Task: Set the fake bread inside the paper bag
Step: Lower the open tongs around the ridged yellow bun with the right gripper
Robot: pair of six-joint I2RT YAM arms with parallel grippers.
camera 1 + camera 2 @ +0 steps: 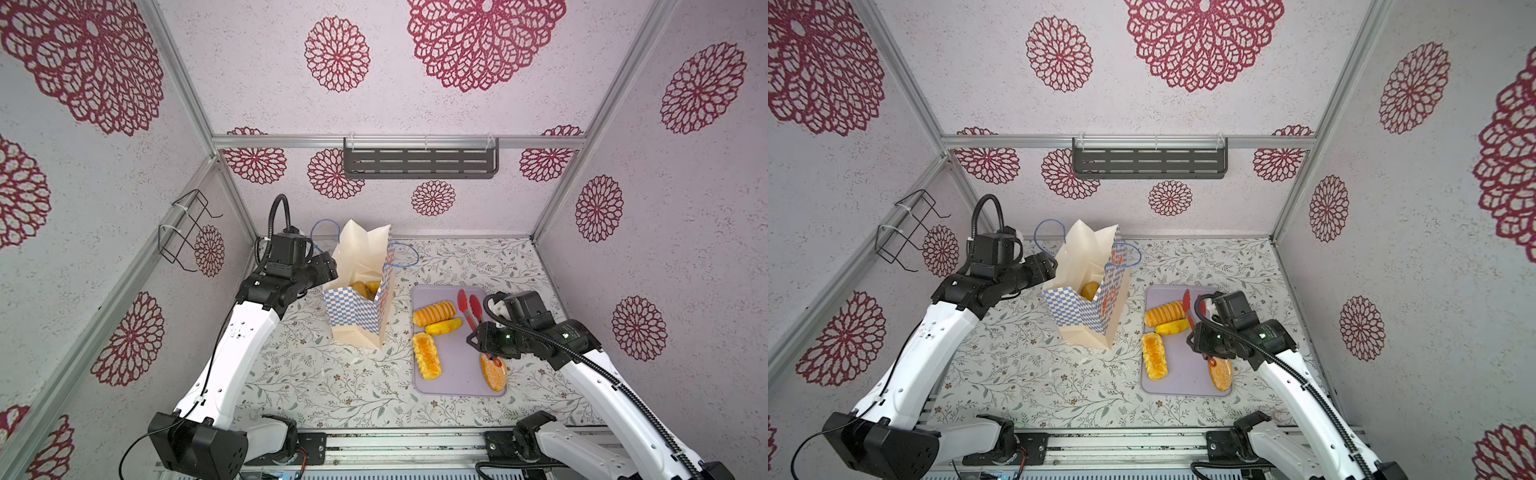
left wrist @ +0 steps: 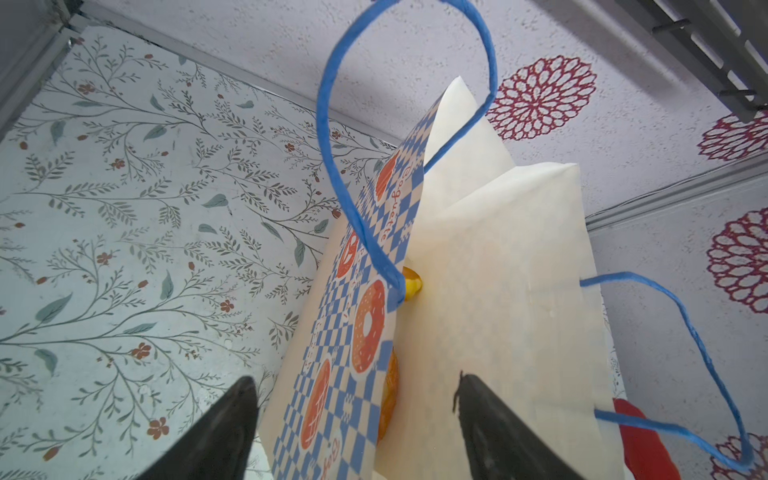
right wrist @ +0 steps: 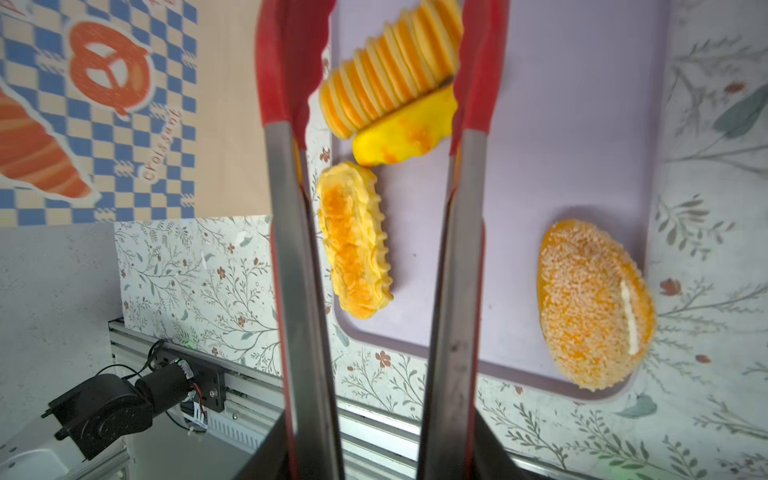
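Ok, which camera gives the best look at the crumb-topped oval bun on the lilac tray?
The right wrist view: the crumb-topped bun is whole, close and unobstructed at the edge of the tray. In both top views it is small, one end hidden under the right gripper. The left wrist view misses it.

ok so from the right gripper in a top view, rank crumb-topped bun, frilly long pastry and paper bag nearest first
1. crumb-topped bun: near right corner of the tray
2. frilly long pastry: tray's left edge
3. paper bag: off the tray, farther left
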